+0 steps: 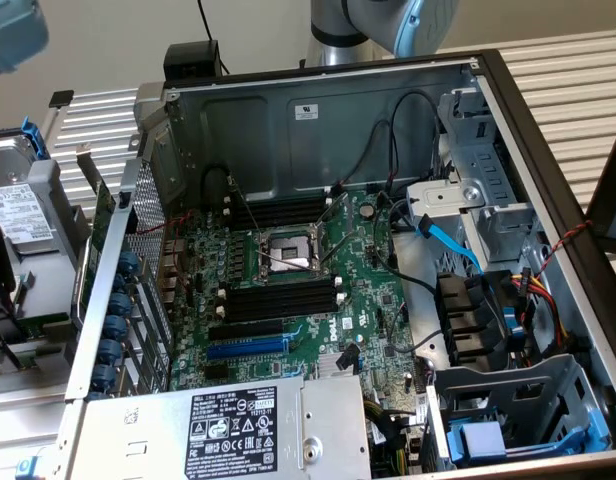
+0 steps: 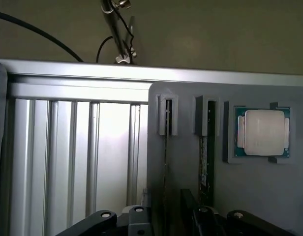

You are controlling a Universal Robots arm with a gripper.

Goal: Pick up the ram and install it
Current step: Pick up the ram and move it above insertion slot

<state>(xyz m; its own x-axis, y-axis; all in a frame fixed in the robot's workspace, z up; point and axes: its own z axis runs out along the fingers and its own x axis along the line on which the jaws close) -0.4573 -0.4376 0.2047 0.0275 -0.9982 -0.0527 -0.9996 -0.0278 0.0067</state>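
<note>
Ram (image 2: 204,162), in wrist view, stands in grey tray (image 2: 186,162); exterior view shows motherboard (image 1: 378,300).

Exterior view: high, tilted down into open case (image 1: 288,125), motherboard (image 1: 383,292) centred, mid-range. Wrist view: low, close, looks along slatted tabletop (image 2: 68,157) toward its far edge, holder (image 2: 186,167) with ram (image 2: 206,162) ahead. Shared: slatted tabletop.

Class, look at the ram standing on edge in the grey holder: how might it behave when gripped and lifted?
The ram looks thin and flat, so probably light and fairly stiff. Standing on its edge in the grey holder, it may tip once freed.
</note>
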